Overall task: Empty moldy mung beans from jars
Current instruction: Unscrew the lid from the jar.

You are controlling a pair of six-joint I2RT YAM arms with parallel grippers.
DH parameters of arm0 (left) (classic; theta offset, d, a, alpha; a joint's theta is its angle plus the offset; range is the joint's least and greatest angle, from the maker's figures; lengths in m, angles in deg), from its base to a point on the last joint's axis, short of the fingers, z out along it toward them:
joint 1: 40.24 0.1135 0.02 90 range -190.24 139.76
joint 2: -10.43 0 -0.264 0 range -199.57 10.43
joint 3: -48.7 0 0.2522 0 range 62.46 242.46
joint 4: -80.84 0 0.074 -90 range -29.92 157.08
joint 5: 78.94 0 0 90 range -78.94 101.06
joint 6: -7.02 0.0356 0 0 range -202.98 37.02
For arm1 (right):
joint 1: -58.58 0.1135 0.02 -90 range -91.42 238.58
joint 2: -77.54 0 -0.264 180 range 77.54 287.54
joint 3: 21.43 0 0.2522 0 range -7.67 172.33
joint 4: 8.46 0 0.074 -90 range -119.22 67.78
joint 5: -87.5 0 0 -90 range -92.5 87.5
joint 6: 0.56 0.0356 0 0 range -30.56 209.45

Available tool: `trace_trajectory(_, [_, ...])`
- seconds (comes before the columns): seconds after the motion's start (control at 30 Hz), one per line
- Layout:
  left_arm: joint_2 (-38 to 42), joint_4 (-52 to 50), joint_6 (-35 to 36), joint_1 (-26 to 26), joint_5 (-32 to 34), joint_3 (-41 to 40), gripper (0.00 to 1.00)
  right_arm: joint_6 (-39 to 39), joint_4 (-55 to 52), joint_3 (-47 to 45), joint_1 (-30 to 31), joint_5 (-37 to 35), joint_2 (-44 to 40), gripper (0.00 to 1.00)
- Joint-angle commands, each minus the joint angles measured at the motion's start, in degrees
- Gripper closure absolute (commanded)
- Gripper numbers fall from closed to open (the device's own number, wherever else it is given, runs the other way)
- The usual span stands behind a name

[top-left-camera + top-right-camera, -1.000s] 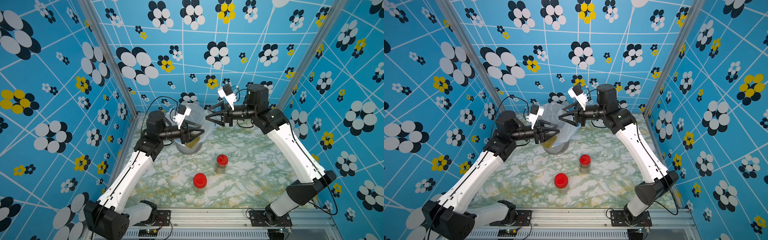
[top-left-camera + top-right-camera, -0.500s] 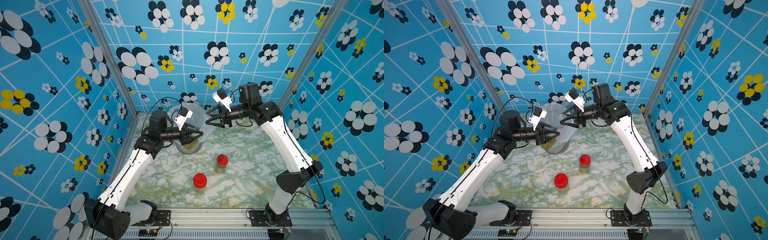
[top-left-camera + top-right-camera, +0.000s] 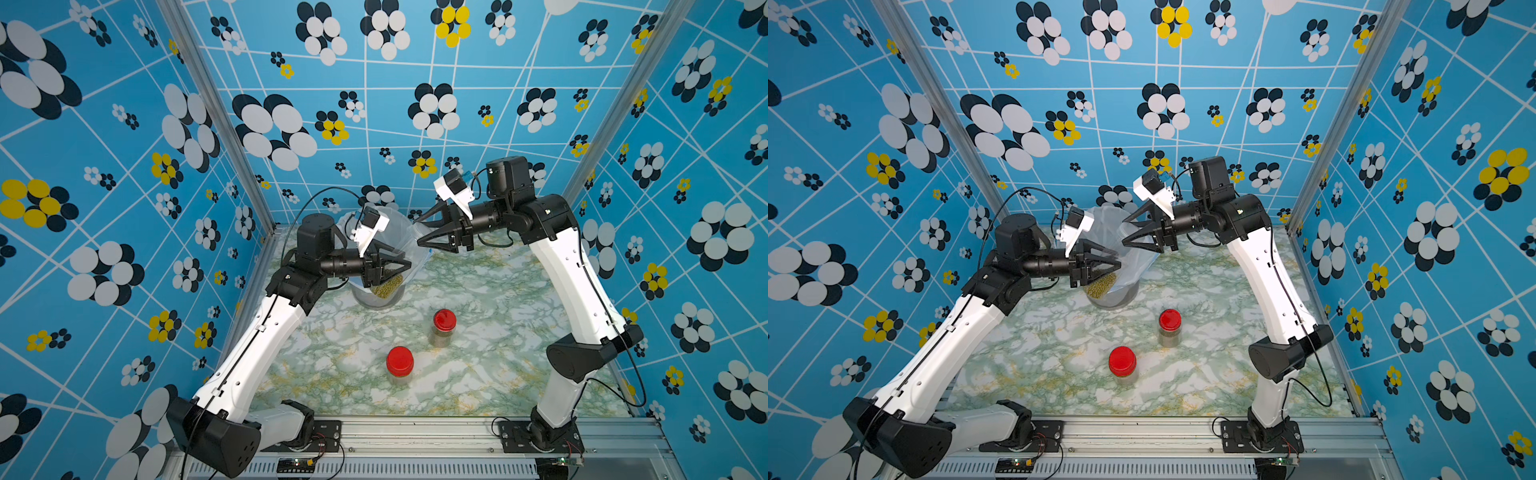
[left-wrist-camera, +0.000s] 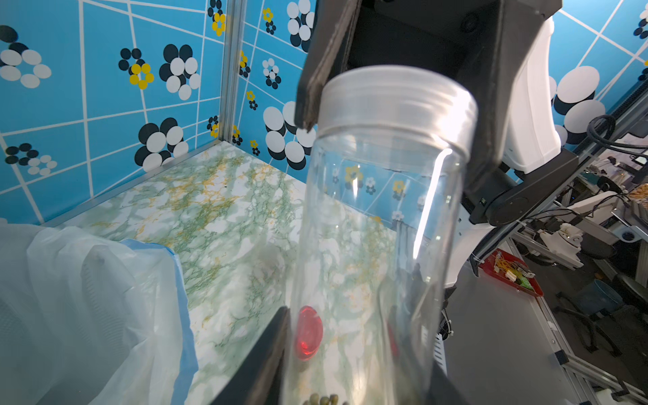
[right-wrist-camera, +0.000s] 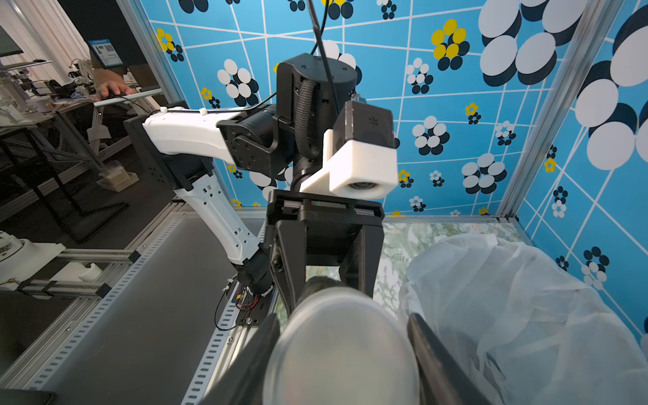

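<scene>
Tall jar [image 4: 378, 210] within left pincer [image 4: 357, 336]

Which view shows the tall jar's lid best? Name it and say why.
The left wrist view: the lid shows its whole ribbed side, seated on the tall jar, with the right gripper closed on it. The right wrist view shows only its blurred round top. In both top views it nearly vanishes against the bag.

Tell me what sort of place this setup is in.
Likely a robotics lab test booth: a left arm and right arm bolted to an aluminium rail, blue flower-patterned wall panels around a marble-print tabletop, and cluttered workbenches beyond the open side.
</scene>
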Motion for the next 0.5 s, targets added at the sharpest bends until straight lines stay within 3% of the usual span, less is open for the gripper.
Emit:
trace_trajectory(0.0, [-1.01, 3.91, -6.26, 1.27, -2.98, 3.75, 0.82, -9.69, -8.13, -0.03, 0.50, 1.94, 0.40, 1.00])
trace_trajectory(0.3, [-1.85, -0.64, -4.07, 0.93, -2.80, 5.80, 0.82, -13.21, -9.99, 0.22, 0.43, -1.19, 0.90, 1.00])
trace_trajectory(0.47, [-1.56, -11.88, 5.51, -2.48, 10.08, 8.70, 0.84, -7.65, -7.85, 1.76, 0.51, -3.56, 2.61, 1.00])
